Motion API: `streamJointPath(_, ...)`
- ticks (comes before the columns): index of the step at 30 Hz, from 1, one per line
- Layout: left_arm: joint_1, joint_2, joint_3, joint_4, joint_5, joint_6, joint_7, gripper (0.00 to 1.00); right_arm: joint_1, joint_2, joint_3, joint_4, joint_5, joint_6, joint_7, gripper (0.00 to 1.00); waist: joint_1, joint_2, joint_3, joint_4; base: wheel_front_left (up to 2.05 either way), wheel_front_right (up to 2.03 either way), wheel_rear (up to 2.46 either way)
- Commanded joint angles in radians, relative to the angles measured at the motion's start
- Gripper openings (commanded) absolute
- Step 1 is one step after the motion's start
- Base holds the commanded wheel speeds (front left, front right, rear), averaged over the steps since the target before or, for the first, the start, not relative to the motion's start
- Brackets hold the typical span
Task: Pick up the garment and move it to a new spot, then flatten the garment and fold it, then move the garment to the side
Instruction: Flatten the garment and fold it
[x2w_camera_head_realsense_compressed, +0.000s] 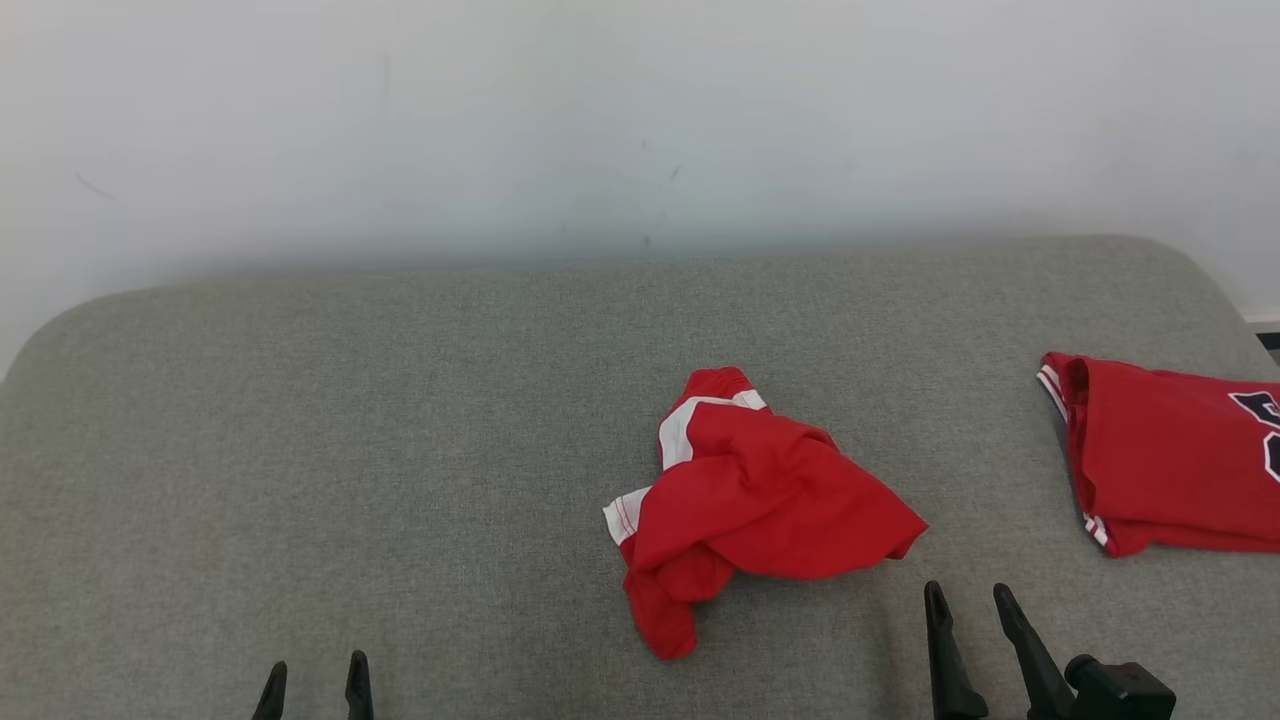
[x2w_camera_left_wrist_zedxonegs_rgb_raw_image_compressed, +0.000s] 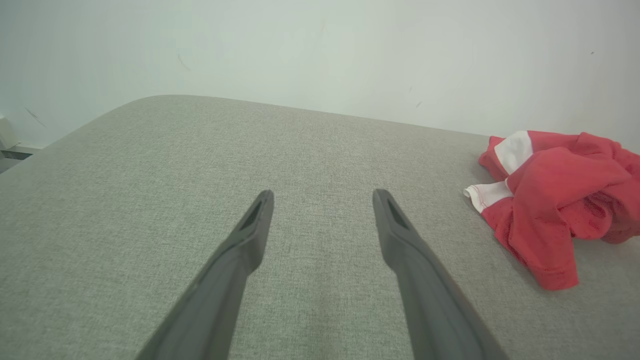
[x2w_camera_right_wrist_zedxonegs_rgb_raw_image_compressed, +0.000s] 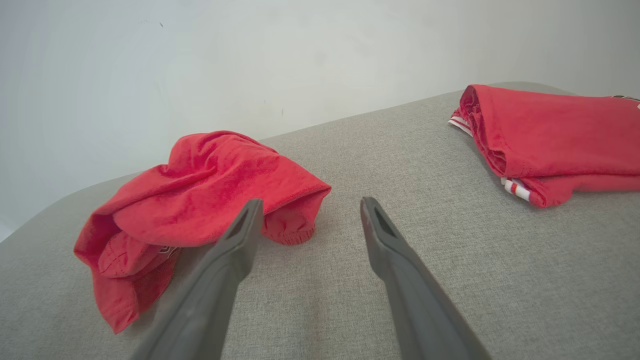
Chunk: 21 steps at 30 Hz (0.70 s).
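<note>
Ahead and just left of the right tool (x2w_camera_head_realsense_compressed: 969, 592): the crumpled red garment (x2w_camera_head_realsense_compressed: 760, 500) lies in a heap on the grey padded surface (x2w_camera_head_realsense_compressed: 400, 450). Its nearest flap is close beyond that tool's left finger, not touching it.
Far off to the right of the left tool (x2w_camera_head_realsense_compressed: 317, 663): the same heap, well apart from it, with bare grey fabric between.
Right tool, state: both fingers are spread wide with nothing between them. The tool is low over the surface and aims past the heap's right edge.
Left tool, state: the fingers are equally wide apart and empty, and they point across open fabric.
Nearer arm: the right one, clearly, as judged from the head view.
Lie of the heap: it is bunched, with no clean long axis. The white-trimmed edge is on the side away from the right tool. A narrow red tail runs back toward the robot at that same far end, and the broad smooth flap faces the right tool.
To the right of the right tool: a folded red jersey (x2w_camera_head_realsense_compressed: 1170, 460) with striped trim lies apart from the heap. It probably plays no part in this pick.
Step in hand: the first lift has not begun.
What the reach turns on: a short move forward and left should bring the right tool's open fingers over the near flap. Pinching several layers there is the likely snag.
</note>
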<state>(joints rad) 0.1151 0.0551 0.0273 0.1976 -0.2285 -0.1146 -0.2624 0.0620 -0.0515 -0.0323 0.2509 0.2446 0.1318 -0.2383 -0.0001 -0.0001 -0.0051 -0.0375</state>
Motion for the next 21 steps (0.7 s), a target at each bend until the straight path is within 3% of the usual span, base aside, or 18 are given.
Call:
streamJointPath(1,-0.011,-0.003,0.002,0.002,0.009,-0.004,-0.003,1.0,-0.002,0.003,0.003,-0.004,0.0,-0.002,-0.002,1.0,0.0001,0.0001,0.001,0.0,0.0,0.0,0.0)
streamJointPath(21,-0.023,-0.005,-0.014,0.024,0.01,-0.013,-0.003,1.0,-0.009,0.003,0.011,-0.001,-0.028,-0.002,0.005,1.0,0.0001,0.0001,0.01,-0.009,0.0,0.0,0.0)
